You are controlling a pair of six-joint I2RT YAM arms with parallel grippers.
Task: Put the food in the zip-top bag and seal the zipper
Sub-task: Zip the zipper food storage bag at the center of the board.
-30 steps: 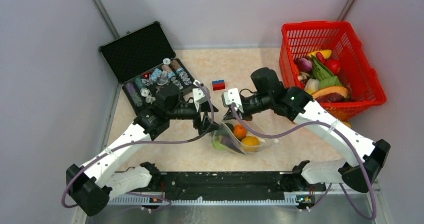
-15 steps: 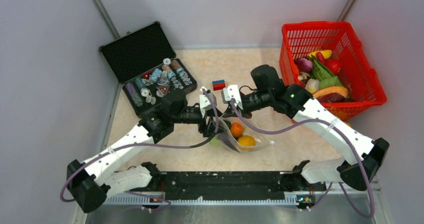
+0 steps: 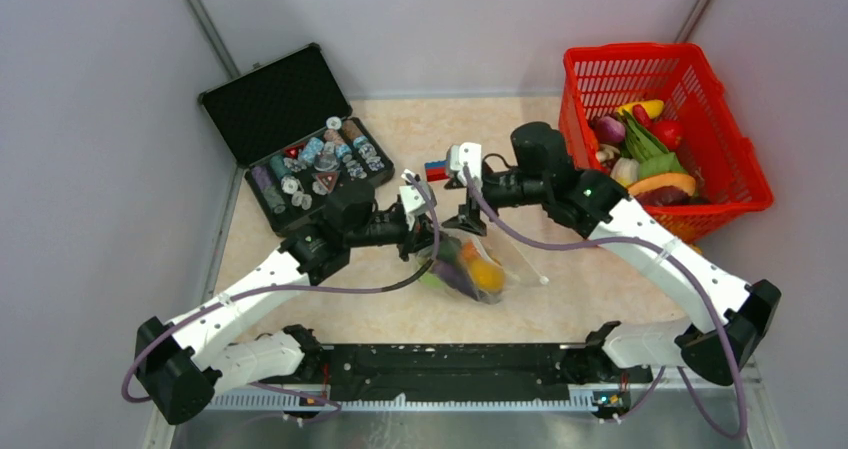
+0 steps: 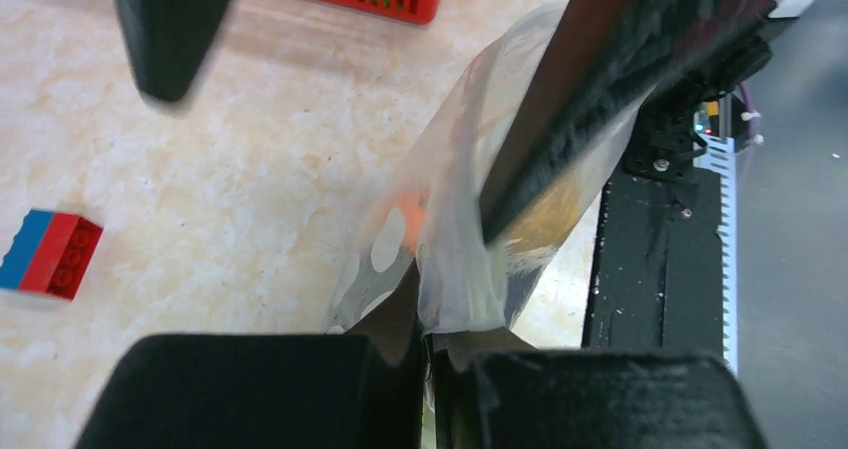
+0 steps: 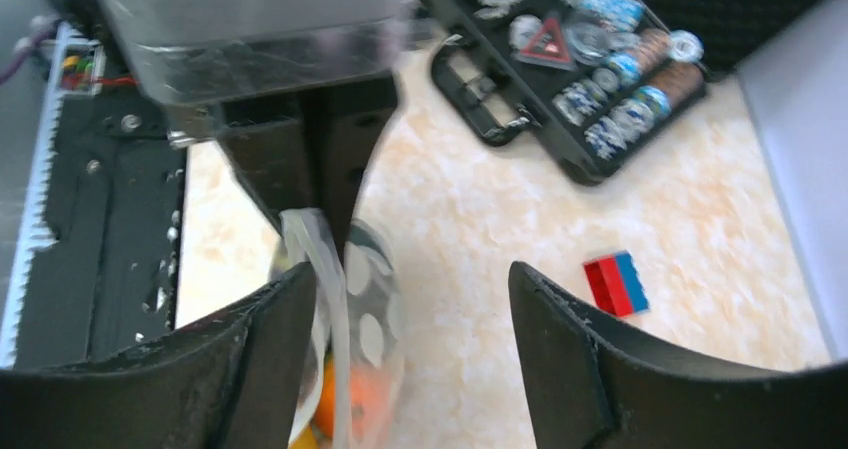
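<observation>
Now: sealing step in hand

Clear crinkly zip-top bag point(image 3: 505, 257), mid beige surface point(image 3: 380, 314), holding orange, purple and green toy food point(image 3: 476, 269). Left hand point(image 4: 428, 359) clenched on its top edge. Right hand point(image 5: 415, 359) released, fingers either side of the whitish zipper strip point(image 5: 324, 269). Next, likely: draw open right hand away from bag.

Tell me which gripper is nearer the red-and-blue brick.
Right. The open right gripper is just nearside of the brick; the left gripper is farther toward the bases, clamped on the zip-top bag.
</observation>
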